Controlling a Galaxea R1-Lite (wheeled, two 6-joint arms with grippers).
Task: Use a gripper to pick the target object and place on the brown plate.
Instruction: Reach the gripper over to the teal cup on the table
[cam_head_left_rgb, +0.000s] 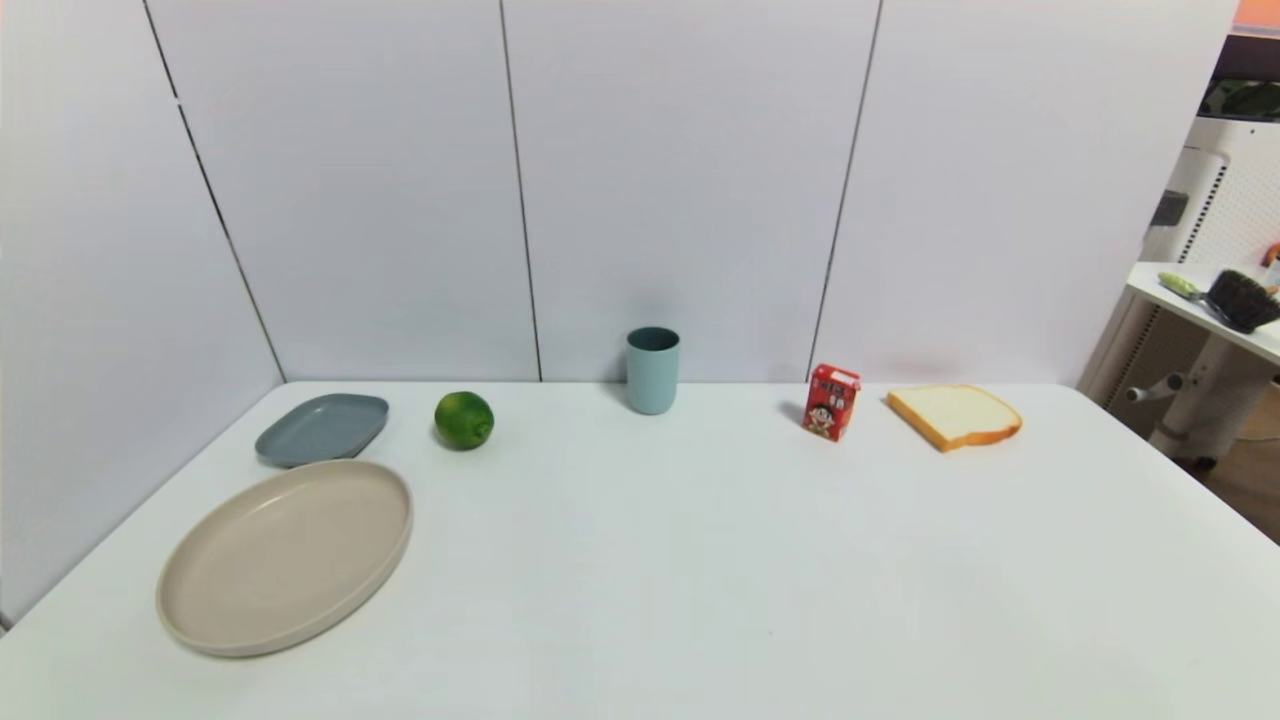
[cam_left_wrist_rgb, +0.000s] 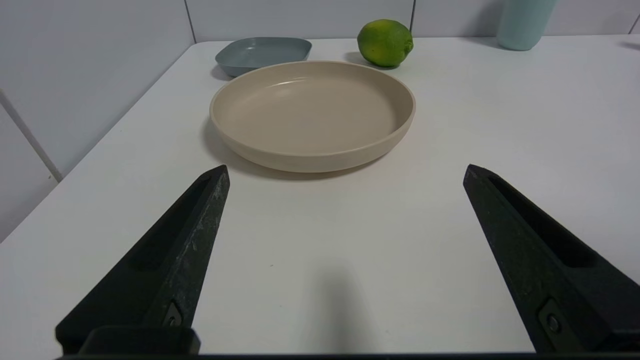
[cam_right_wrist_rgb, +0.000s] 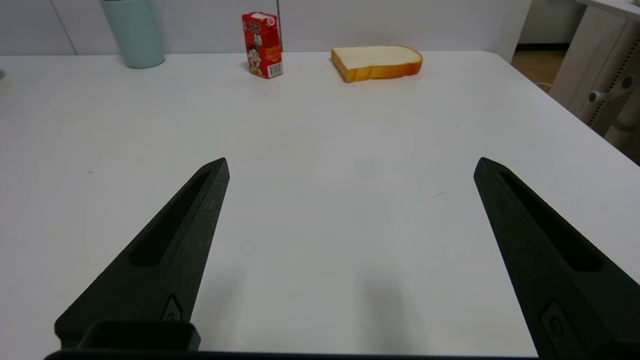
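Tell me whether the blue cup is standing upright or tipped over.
Upright: the blue cup stands on its base near the back wall, open mouth facing up.

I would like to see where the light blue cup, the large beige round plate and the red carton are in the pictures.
light blue-teal handleless cup (cam_head_left_rgb: 653, 378), head view, on its outer wall.
large round beige plate (cam_left_wrist_rgb: 280, 159), left wrist view, on its near rim wall.
small red carton (cam_right_wrist_rgb: 263, 45), right wrist view, on its printed front.

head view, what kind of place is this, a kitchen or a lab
Probably a lab test bench, not a kitchen: a bare white table boxed in by plain white wall panels, with a light blue-teal handleless cup and large round beige-tan plate laid out apart.
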